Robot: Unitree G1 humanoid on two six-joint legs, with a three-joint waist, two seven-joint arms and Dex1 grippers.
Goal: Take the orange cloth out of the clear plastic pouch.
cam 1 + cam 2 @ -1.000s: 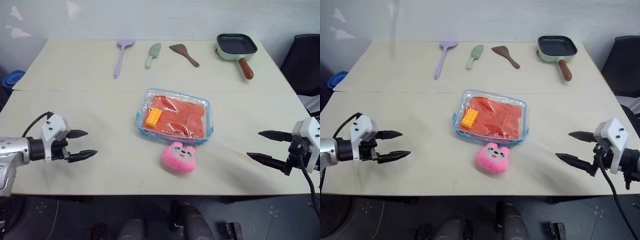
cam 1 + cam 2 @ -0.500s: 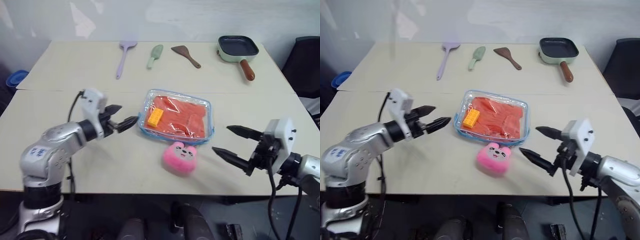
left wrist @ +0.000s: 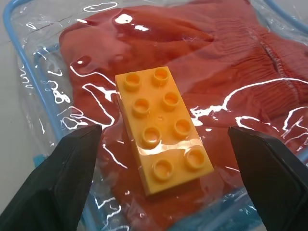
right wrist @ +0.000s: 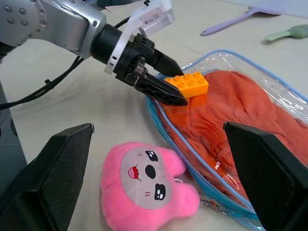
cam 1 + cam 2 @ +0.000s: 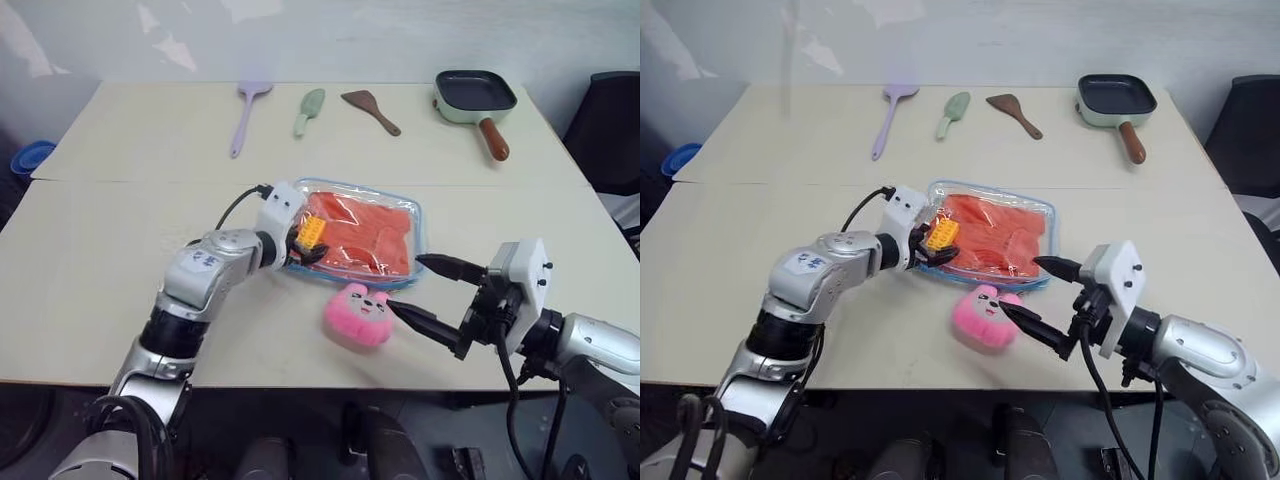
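Pouch: we count one clear plastic pouch [image 5: 352, 235] holding one orange cloth [image 5: 365, 232].
Block: one yellow block [image 3: 162, 128], eight studs visible at the left wrist.
Grippers: left gripper [image 5: 308, 244] and right gripper [image 5: 418, 292] both spread wide, empty.
Utensils: three utensils [image 5: 305, 108] at the far edge.

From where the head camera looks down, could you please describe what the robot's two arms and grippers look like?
Both arms are silver-grey metal with rounded joints. Each wrist carries a white boxy housing, followed by a black section and two black, pointed fingers. The left gripper has a thin black cable looping over its wrist and a small label on the forearm. The right gripper has black cables hanging below its wrist, and its white housing shows small dark screw holes.
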